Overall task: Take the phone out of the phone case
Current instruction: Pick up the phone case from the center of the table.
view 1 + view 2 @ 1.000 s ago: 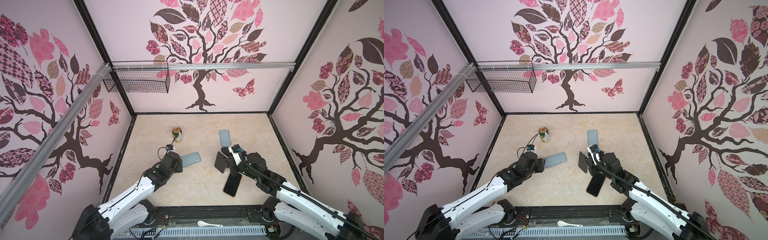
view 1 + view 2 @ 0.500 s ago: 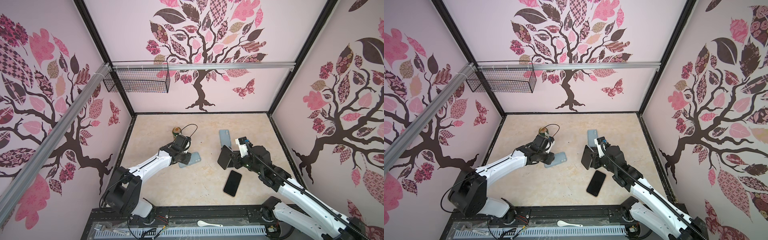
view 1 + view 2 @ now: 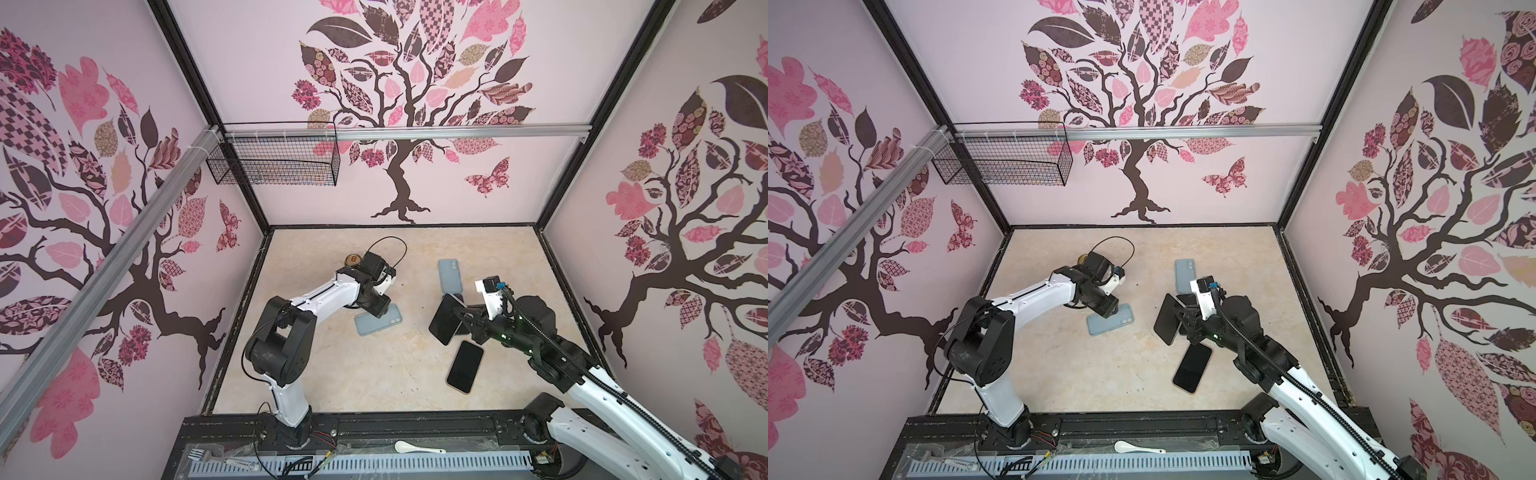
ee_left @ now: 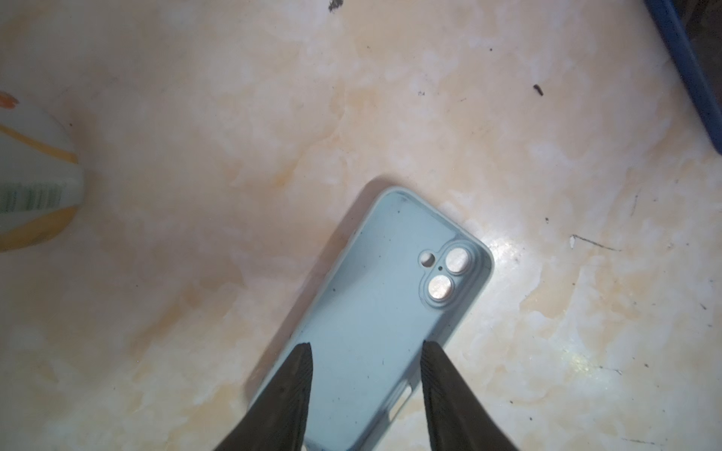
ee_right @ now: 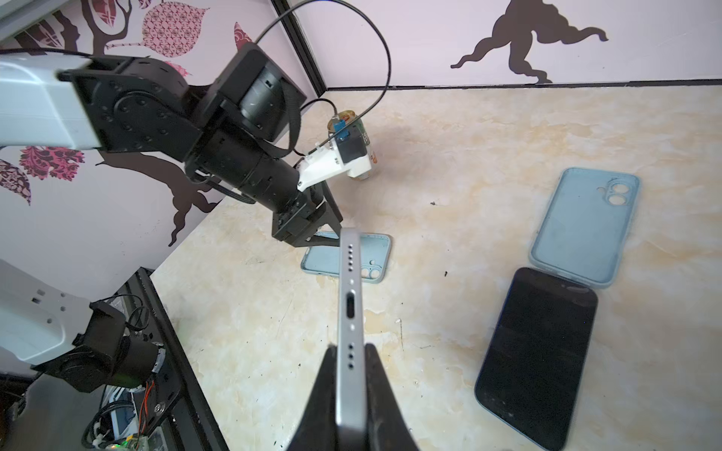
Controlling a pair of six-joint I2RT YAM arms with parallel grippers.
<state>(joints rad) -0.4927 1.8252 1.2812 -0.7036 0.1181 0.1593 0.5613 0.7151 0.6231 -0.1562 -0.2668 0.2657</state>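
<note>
One phone (image 5: 349, 273) stands edgewise in the clamped right pincer (image 5: 350, 346); left pincer (image 4: 365, 345) hovers half-parted over the case (image 4: 375, 312).

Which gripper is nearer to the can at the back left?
Left. The left gripper is over the empty blue case, just in front of the can; the right gripper, shut on a phone, is much farther off, on the robot's right.

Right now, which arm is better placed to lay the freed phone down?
Right. The right fingers are shut on the phone, holding it on edge above the table. The left fingers stand open over the empty blue case, holding nothing.
</note>
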